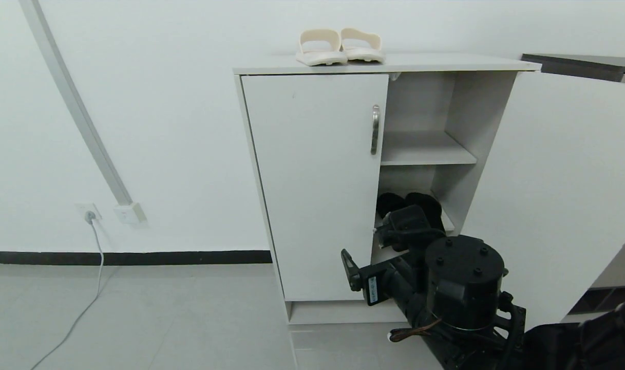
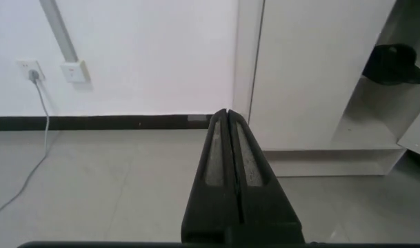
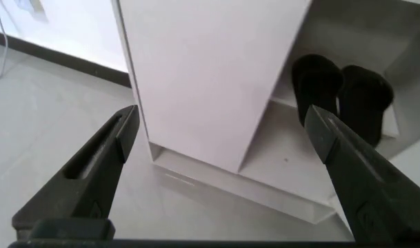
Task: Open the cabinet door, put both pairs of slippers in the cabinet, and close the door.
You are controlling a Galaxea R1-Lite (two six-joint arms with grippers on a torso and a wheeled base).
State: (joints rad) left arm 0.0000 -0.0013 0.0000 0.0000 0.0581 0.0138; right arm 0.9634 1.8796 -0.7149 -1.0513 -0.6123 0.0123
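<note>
A white cabinet point(image 1: 394, 63) stands against the wall with its right door point(image 1: 559, 195) swung wide open and its left door point(image 1: 317, 180) closed. A pair of beige slippers point(image 1: 340, 46) sits on the cabinet top. A pair of black slippers point(image 1: 410, 205) point(image 3: 341, 96) point(image 2: 396, 63) lies on the lower shelf inside. My right arm point(image 1: 446, 277) is low in front of the open compartment. Its gripper point(image 3: 220, 114) is open and empty, a short way in front of the black slippers. My left gripper point(image 2: 227, 117) is shut and empty, low over the floor in front of the cabinet's left side.
The upper shelf point(image 1: 425, 151) inside is bare. A wall socket point(image 1: 89, 213) with a grey cable running over the floor is at the left, beside a slanted conduit point(image 1: 76, 108). A dark tabletop point(image 1: 579, 64) lies behind the open door. Open floor point(image 1: 163, 318) lies left of the cabinet.
</note>
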